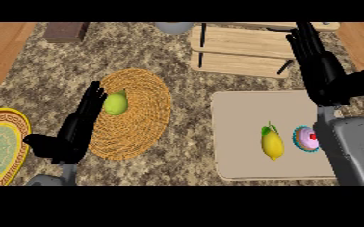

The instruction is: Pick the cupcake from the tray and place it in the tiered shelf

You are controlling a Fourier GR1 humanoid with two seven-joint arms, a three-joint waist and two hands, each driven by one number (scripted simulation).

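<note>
Cupcake (pixel 307 138) sits on tray (pixel 245 125) at 4 o'clock, just beside lemon (pixel 271 143), partly behind rt forearm. Left hand (pixel 77 125) at 8 o'clock, fingers straight, resting by woven mat (pixel 138 120) w/ green fruit (pixel 115 104). Right hand (pixel 316 65) at 2 o'clock, fingers straight, empty, over tiered shelf (pixel 238 50) edge.

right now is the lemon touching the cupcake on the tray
Apart. The head view shows bare tray surface between the lemon and the cupcake, which lie side by side, the cupcake partly hidden by the right forearm.
</note>
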